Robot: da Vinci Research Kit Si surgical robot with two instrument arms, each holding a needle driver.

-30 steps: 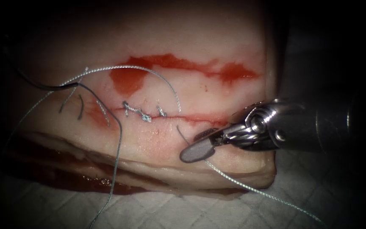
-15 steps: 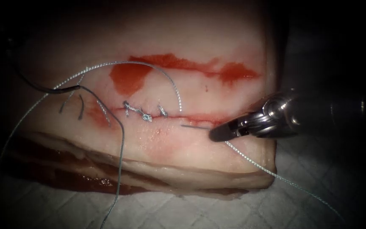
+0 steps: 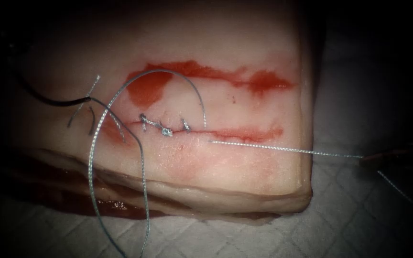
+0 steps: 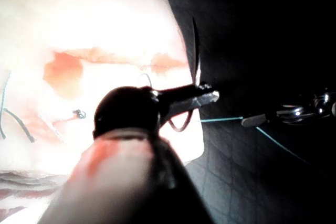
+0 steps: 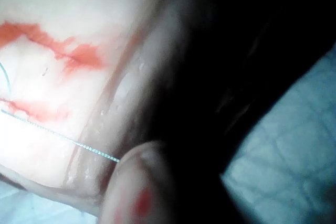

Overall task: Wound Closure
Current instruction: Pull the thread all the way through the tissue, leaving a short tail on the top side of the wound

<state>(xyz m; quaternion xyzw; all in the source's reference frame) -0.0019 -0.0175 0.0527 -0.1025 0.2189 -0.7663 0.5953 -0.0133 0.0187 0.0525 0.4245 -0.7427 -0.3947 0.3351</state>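
Where it sits well off the tissue (image 3: 225, 57) to the right, over the desk (image 3: 350, 220), the right end effector (image 3: 393, 155) pinches the thread (image 3: 283, 148). The strand runs taut and straight from it to the cut (image 3: 244, 134), just right of the knots (image 3: 163, 129). That tension probably serves to take up the slack loop lying beyond the cut. The left end effector (image 4: 207, 97) looks pressed together on a thin dark curve. I take this for the needle (image 4: 196, 45), parked clear of the tissue.
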